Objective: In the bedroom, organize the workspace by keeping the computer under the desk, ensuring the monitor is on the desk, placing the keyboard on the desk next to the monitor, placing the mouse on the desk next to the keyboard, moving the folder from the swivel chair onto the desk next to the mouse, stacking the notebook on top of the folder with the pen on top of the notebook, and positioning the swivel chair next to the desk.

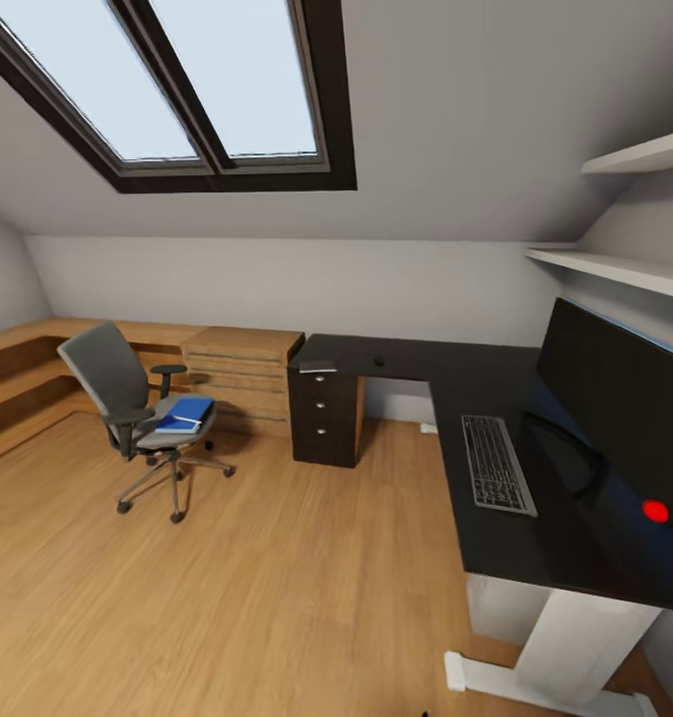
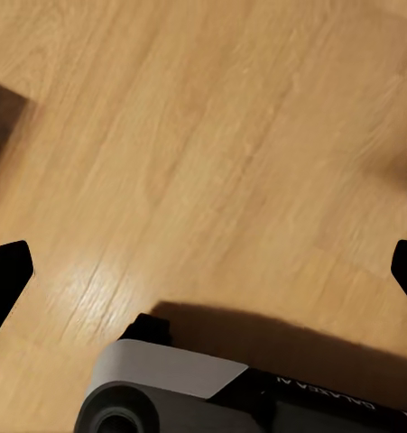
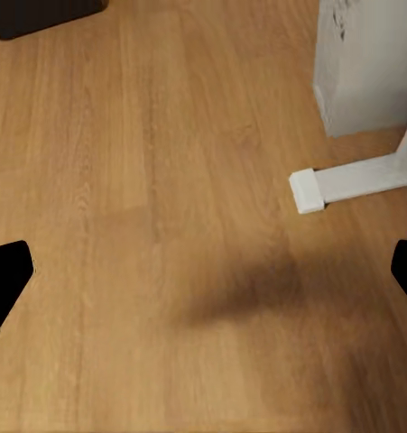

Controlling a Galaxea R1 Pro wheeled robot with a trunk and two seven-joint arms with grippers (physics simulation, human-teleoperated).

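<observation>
Far left, the folder [image 1: 185,415] lay on the swivel chair [image 1: 127,403]. At right, the keyboard [image 1: 497,464] lay on the bench [image 1: 496,538] beside the monitor [image 1: 620,398]. Both the left pincer [image 2: 203,271] and the right pincer [image 3: 203,271] stood wide over the floor [image 1: 277,588].

The long black desk [image 1: 536,518] bends like an L. The big black monitor [image 1: 625,408] stands upright on it, and the flat keyboard [image 1: 496,464] lies just beside it. A tiny dark mouse [image 1: 379,361] sits far along the desk. The grey swivel chair [image 1: 137,408] stands apart, with the blue folder [image 1: 187,413] on its seat. None of these are near the pincers
</observation>
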